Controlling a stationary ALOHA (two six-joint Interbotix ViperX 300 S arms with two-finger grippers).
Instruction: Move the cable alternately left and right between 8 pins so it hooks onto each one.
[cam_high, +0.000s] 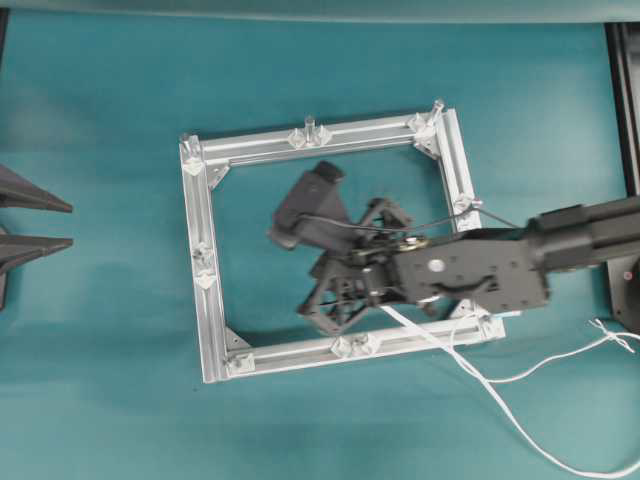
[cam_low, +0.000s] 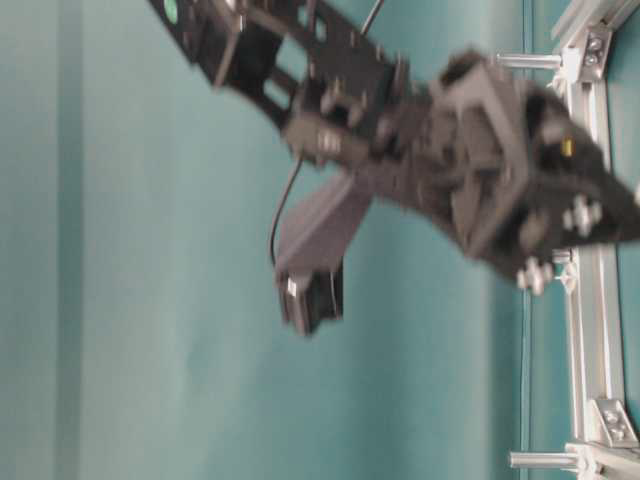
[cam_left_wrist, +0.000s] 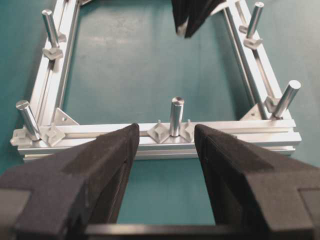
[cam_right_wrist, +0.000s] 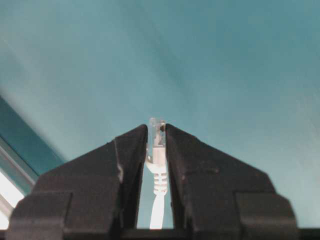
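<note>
The right gripper (cam_right_wrist: 156, 145) is clamped on the cable (cam_high: 500, 400) at its plug, above the frame (cam_high: 215, 300) interior. The left gripper (cam_left_wrist: 165, 150) stands apart, idle. No pins (cam_left_wrist: 176, 115) appear hooked; all eight remain.

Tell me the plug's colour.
Clear, pale whitish plug on the white cable; right wrist view shows it best.

Right claw (cam_right_wrist: 156, 145) clamped, arm stretched leftward, tilted down; left claw (cam_left_wrist: 164, 150) wide apart.

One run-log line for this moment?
right tool: shut on cable plug | left tool: open | cable: no pins hooked
</note>
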